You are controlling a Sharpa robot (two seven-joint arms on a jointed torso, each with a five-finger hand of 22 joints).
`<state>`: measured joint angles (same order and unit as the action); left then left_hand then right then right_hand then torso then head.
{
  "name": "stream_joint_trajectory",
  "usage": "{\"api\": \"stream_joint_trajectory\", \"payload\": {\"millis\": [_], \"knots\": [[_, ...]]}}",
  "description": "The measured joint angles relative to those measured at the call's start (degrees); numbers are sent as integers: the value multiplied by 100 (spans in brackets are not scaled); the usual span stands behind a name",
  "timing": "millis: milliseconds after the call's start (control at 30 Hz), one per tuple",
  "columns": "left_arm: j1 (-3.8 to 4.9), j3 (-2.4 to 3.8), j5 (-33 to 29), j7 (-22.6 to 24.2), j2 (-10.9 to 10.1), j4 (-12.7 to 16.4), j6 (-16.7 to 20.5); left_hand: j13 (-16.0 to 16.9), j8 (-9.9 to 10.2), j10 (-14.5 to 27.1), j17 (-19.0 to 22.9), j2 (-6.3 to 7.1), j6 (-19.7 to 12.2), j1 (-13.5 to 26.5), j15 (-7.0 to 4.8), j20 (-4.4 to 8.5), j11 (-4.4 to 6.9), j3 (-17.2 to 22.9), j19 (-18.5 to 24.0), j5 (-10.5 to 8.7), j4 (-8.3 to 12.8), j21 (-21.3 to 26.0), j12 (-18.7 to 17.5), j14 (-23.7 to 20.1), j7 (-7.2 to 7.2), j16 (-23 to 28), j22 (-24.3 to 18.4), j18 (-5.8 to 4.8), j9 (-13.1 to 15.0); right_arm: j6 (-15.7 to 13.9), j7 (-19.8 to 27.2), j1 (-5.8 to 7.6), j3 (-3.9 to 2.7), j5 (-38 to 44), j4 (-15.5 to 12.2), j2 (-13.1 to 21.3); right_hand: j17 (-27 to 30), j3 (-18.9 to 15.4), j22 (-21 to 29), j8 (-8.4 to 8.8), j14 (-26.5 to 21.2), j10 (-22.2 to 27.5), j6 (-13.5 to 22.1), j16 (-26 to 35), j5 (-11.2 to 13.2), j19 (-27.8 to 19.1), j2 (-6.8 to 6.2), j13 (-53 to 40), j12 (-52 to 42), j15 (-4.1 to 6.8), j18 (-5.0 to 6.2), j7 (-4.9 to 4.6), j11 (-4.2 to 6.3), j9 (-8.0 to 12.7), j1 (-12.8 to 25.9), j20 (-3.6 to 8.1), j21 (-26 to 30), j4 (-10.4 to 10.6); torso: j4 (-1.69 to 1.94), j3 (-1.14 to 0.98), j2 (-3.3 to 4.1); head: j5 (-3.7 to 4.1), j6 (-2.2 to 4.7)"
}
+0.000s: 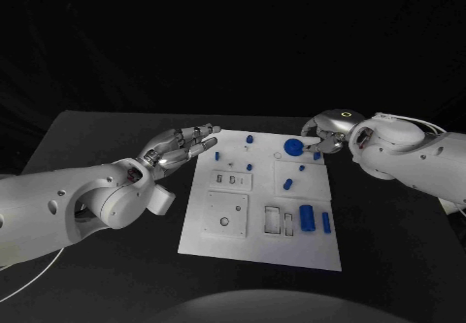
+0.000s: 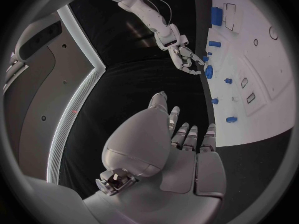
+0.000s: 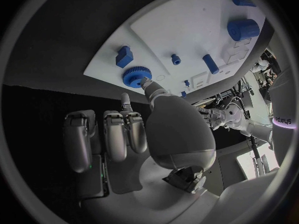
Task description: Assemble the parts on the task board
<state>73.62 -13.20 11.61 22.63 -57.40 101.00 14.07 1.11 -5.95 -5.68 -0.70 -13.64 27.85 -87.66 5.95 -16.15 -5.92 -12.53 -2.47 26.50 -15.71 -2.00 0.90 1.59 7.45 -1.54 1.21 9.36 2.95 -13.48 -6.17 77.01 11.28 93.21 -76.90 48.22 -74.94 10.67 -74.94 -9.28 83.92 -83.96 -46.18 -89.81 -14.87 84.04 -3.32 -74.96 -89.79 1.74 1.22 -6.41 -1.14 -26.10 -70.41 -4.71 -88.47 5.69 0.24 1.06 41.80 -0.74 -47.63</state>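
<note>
Nearest, the spread left robot hand (image 1: 182,149) hovers at the board's (image 1: 233,252) edge; the right robot hand (image 1: 323,139), fingers apart, hovers over the blue gear (image 1: 293,147) just beside it.

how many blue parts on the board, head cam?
9. Far end: far peg, gear, block by the right hand. Left edge: edge peg. Middle: centre peg, small stud, slanted peg. Near right: big cylinder, bar. The hand may hide more.

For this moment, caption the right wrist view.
Right hand fingertip hovers over the blue gear on the task board.
</note>
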Motion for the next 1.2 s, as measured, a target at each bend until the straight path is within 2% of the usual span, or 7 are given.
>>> {"api": "stream_joint_trajectory", "payload": {"millis": [133,333,733,1200], "knots": [[0,0,0,-4,-3,4,-12,3,0,-9,0,0,0,0,0,0,-9,0,0,0,0,0,0,0,0,0,0,0,0,-11,-15,-50,0,50,62,-50,0,11,0,0,0,-14,46,0,-109,0,17,0,0,0,0,-4,-14,-22,-17,0,0,-41,-3,3,1,-9,2],[0,0,0,-11,-4,11,-25,2,0,-9,0,0,0,0,0,0,-9,0,0,0,0,0,0,0,0,-22,-1,0,-1,-61,-14,-77,1,93,83,-79,1,50,1,33,21,2,64,0,-473,0,31,1,0,-20,1,-23,-42,-49,-31,0,0,-80,-7,2,5,-8,2],[0,0,0,-31,-2,20,-49,2,0,-9,-4,0,0,0,20,0,-9,0,0,0,0,0,0,20,0,-22,-2,0,-1,-126,13,-91,1,98,87,-147,1,50,2,88,21,2,122,0,-543,-1,30,2,1,-21,2,-40,-42,-49,-32,0,1,-80,-12,-3,8,-13,-24],[0,0,0,-70,9,14,-79,7,-21,-29,-4,0,21,0,30,0,-29,0,0,0,0,0,0,30,21,-22,-2,0,-1,-132,41,-133,0,73,249,-318,2,60,3,88,21,2,122,0,-543,-1,30,3,1,-20,2,-40,-41,-48,-32,0,5,-90,-10,-5,8,-16,-47]]}}
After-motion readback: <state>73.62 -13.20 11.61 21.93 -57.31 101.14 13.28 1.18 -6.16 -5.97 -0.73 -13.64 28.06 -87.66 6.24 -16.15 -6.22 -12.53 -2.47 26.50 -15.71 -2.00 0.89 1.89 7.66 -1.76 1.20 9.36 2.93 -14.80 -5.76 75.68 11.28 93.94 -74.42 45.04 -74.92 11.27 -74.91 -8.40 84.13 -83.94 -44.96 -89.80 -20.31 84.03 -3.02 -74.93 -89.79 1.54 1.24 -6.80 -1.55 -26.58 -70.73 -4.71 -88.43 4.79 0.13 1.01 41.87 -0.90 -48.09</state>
